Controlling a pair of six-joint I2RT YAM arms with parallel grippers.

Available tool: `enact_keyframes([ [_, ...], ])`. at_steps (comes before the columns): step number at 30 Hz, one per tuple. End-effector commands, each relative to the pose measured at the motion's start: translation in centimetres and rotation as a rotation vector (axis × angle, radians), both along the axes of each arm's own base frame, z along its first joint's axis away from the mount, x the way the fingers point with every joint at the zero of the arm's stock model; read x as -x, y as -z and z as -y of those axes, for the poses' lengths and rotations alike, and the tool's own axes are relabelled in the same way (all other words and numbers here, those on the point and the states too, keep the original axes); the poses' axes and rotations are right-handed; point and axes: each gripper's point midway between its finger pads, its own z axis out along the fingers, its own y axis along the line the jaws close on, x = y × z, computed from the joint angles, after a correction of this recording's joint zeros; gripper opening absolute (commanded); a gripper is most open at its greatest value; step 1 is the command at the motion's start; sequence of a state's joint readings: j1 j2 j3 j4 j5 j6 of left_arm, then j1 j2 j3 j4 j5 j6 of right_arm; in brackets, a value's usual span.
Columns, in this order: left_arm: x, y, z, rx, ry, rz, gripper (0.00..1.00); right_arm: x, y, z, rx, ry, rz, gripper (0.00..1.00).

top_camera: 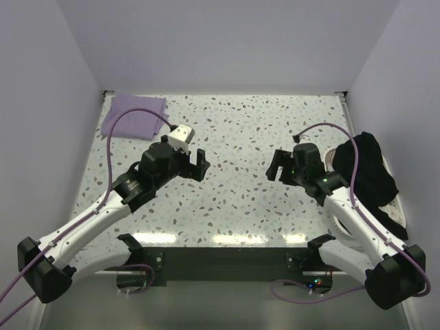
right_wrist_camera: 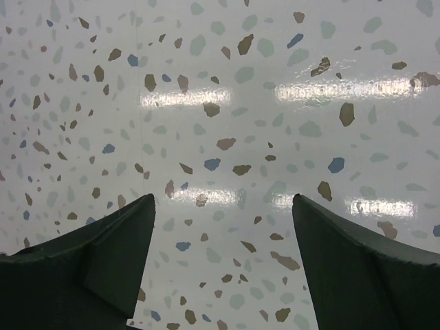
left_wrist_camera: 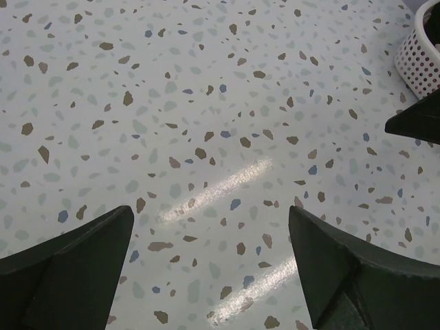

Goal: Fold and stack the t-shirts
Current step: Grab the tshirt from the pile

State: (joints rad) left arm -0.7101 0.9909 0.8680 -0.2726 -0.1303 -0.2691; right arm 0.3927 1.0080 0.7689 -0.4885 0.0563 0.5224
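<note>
Nearest the lenses: left gripper (left_wrist_camera: 210,227) and right gripper (right_wrist_camera: 220,220), both with jaws spread wide and nothing between them but bare speckled table (top_camera: 234,124). Your next pick turns on the black t-shirt (top_camera: 371,172). It lies to the right of the right gripper, behind its fingertips, so the right arm is much the nearer. It is a crumpled heap draped over the white perforated basket (left_wrist_camera: 421,60) at the table's right edge, long axis running near-to-far; likely one shirt, though the folds hide that. The lavender t-shirt (top_camera: 134,115) sits folded flat in the far left corner, beyond the left gripper.
</note>
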Motion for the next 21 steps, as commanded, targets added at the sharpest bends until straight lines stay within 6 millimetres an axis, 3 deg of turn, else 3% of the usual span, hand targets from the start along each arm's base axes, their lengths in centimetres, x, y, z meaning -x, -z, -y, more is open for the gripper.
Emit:
enact_keyframes([
  [1, 0.2, -1.0, 0.2, 0.026, 0.012, 0.027, 1.00, -0.9, -1.8, 0.4, 0.018, 0.026, 0.054, 0.84],
  [7, 0.5, -1.3, 0.1, 0.034, 0.020, 0.027, 1.00, -1.5, -2.7, 0.6, 0.037, 0.049, 0.039, 0.83],
  [8, 0.5, -1.3, 0.2, 0.035, 0.021, 0.026, 1.00, -2.1, -4.0, 0.5, 0.037, 0.047, 0.056, 0.83],
  [10, 0.6, -1.4, 0.3, 0.037, 0.026, 0.025, 1.00, -3.0, -3.7, 0.8, 0.095, 0.042, 0.035, 0.82],
  [11, 0.6, -1.3, 0.3, 0.037, 0.026, 0.025, 1.00, -4.0, -5.1, 0.6, 0.103, 0.048, 0.060, 0.83],
  [13, 0.6, -1.4, 0.3, 0.039, 0.025, 0.023, 1.00, -5.6, -4.4, 1.8, 0.207, 0.080, 0.017, 0.84],
  [14, 0.6, -1.3, 0.2, 0.039, 0.025, 0.021, 1.00, -7.0, -6.3, 2.3, 0.228, 0.113, 0.049, 0.85],
  [17, 0.6, -1.3, 0.2, 0.037, 0.024, 0.021, 1.00, -10.1, -6.6, 5.8, 0.286, 0.251, 0.008, 0.87],
  [19, 0.5, -1.3, 0.0, 0.033, 0.012, 0.026, 1.00, -11.9, -6.9, 10.6, 0.333, 0.421, -0.015, 0.87],
  [21, 0.4, -1.4, -0.1, 0.033, 0.004, 0.029, 1.00, -11.9, -7.3, 14.8, 0.420, 0.563, -0.040, 0.90],
])
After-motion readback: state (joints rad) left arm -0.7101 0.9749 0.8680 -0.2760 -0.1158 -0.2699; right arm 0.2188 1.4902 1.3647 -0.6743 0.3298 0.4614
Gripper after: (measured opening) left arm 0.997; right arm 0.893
